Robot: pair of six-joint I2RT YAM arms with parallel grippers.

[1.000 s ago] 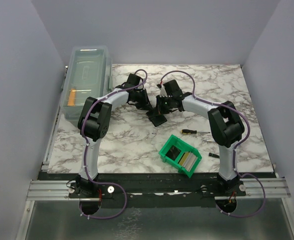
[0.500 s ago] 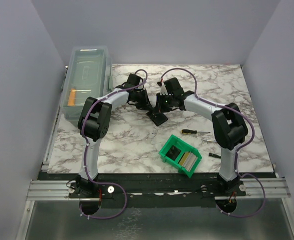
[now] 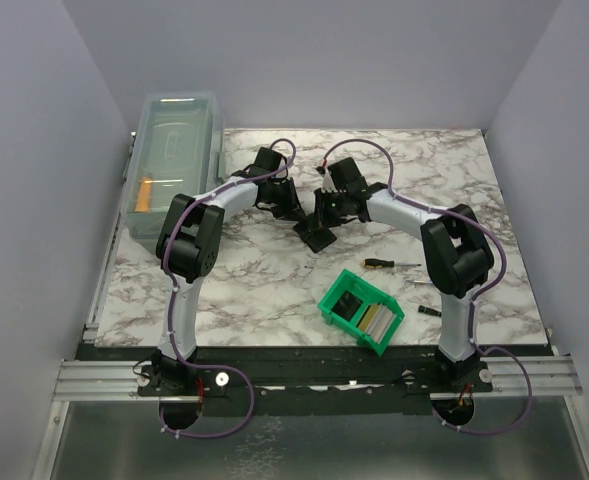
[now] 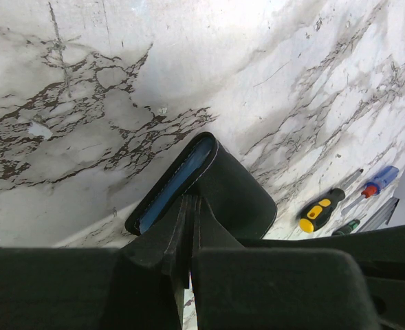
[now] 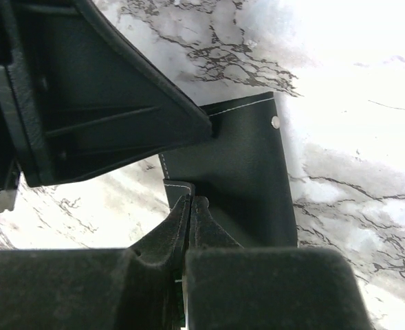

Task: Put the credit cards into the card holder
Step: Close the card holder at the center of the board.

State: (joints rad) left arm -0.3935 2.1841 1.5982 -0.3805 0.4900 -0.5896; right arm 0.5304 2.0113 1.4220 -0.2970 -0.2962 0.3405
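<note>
While the top view only shows both arms meeting over the card holder (image 3: 317,236) mid-bench (image 3: 254,285), the wrist cams resolve the grips.

Left wrist: left jaws are pinched together on one edge of the holder (image 4: 223,182). It's black outside, with a blue-grey inner face showing along its left side. Can't tell if it rests on the marble.

Right wrist: right jaws are also closed tight, nipping the stitched corner of a black flap (image 5: 240,185) of the same holder. A small stud sits at the flap's upper corner. The left arm's black housing (image 5: 85,96) fills the upper left, just beside the flap.

Only the top view shows the credit cards (image 3: 376,319). They're standing in the green bin (image 3: 327,306) near the front edge, well apart from the holder.

A yellow-and-black screwdriver (image 3: 386,264) lies between bin and holder, right of centre. The left wrist also catches a blue-handled one (image 4: 375,185) near it.

The clear lidded box (image 3: 174,160) hugs the back-left edge. Bare marble shows left of the bin and behind the arms up to the back edge.
</note>
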